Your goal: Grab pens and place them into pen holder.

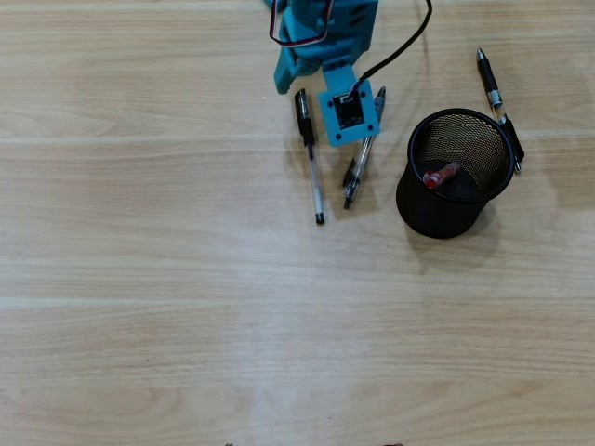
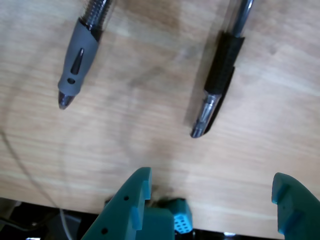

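Pens lie scattered on the wooden table (image 1: 139,307): in the overhead view, leftmost is a clear-barrelled pen (image 1: 310,153) with a black cap end, lying nearly straight up and down just left of the blue arm (image 1: 321,42). Next to the right, a grey-gripped pen (image 1: 361,160) lies slanted, its upper part hidden under the arm's wrist block. In the wrist view the gripper (image 2: 215,197) stands wide open, its two teal fingers (image 2: 135,200) low in the frame and touching neither pen; the grey-gripped pen shows at upper left, the clear-barrelled pen at upper right, both cut off by the top edge. Further right in the overhead view stands the black mesh pen holder (image 1: 456,177), with a red-tipped pen (image 1: 441,176) inside it. A black pen (image 1: 498,107) lies against the holder's far right rim, its lower end partly hidden behind the mesh.
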{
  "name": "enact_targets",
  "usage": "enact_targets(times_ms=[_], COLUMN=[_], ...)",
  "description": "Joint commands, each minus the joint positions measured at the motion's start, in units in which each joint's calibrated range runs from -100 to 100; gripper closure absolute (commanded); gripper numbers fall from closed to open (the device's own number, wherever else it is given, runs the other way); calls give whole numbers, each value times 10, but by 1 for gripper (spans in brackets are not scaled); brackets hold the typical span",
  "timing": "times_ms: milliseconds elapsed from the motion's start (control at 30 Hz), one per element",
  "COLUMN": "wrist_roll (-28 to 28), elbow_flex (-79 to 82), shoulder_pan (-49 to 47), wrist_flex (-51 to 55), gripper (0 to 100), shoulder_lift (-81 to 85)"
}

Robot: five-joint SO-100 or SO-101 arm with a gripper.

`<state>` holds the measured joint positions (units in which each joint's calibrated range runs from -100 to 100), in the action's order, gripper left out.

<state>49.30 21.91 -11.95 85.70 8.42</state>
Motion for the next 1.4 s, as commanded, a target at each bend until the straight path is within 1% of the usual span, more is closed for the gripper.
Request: enact_targets(times_ms=[0,300,500,833,933,1033,1167,1300,1367], wrist_roll=[3,-1,-1,-1,4,4,16,14,1], elbow_flex=[38,170,220,269,279,286,284,229,193], shoulder_pan=[-10,-5,5,51,56,59,65,83,94], wrist_flex=[-61,-250,-327,-331,-331,-331,-331,-324,-323], gripper=[73,73,73,75,83,98,99,98,98], shoulder_lift=[-4,-4,-4,-4,-4,-4,5,43,81])
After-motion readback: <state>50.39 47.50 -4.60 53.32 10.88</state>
